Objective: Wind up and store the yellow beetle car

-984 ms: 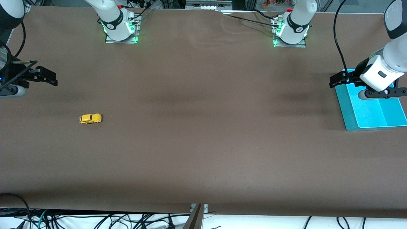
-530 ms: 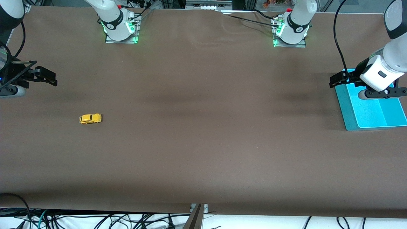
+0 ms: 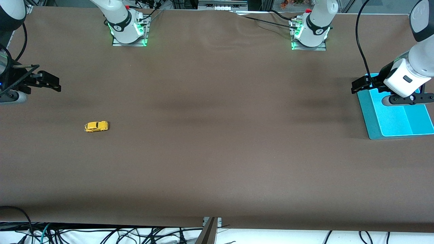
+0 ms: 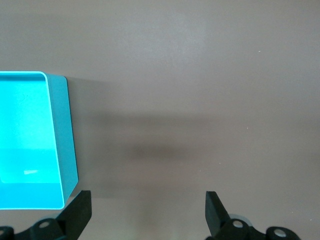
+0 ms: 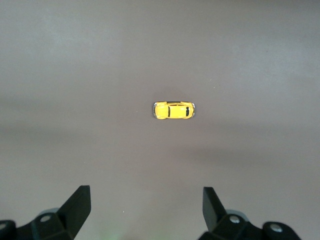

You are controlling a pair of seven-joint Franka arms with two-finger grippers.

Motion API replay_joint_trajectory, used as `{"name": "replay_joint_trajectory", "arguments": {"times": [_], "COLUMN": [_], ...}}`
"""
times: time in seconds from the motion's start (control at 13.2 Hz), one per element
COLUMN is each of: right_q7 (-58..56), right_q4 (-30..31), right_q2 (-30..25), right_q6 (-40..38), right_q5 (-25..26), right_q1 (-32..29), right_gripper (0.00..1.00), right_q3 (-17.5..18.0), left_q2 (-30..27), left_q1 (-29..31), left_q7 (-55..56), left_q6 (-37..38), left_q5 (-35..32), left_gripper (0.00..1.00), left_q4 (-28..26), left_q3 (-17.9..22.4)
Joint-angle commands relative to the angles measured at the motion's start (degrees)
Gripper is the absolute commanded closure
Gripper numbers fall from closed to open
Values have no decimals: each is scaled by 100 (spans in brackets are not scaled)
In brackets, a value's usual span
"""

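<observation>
Nothing has shifted over the last second: the yellow beetle car [image 3: 96,126] sits untouched on the bench [image 3: 217,152] toward the right arm's end. The right gripper [image 3: 47,81] hangs above that end, jaws spread; the left gripper [image 3: 361,84] waits over the teal tray [image 3: 373,125], jaws spread. Winding has not begun.

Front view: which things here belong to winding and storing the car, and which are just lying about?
For the job:
- small yellow beetle-shaped toy car, on the brown table
- shallow turquoise plastic tray, likely the store
- right end effector, open
- left end effector, open

Lying about:
- nothing else visible
</observation>
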State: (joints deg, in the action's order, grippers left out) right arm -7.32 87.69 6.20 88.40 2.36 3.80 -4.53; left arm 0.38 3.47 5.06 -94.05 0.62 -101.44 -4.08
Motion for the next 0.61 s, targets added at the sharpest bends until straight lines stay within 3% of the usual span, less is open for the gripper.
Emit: {"name": "replay_joint_trajectory", "arguments": {"times": [0.0,0.53], "right_q7": [3,11], "right_q4": [37,37], "right_q2": [-58,-5], "right_q6": [-25,-25], "right_q5": [55,46], "right_q1": [-72,-20], "right_gripper": [1,1], "right_q3": [75,92], "left_q2": [-56,-56], "left_q1": [49,49], "left_q7": [31,31], "left_q6": [98,98], "left_q5": [-176,-176], "left_gripper": [0,0], "left_q4": [55,55], "left_q3": [-67,-67]}}
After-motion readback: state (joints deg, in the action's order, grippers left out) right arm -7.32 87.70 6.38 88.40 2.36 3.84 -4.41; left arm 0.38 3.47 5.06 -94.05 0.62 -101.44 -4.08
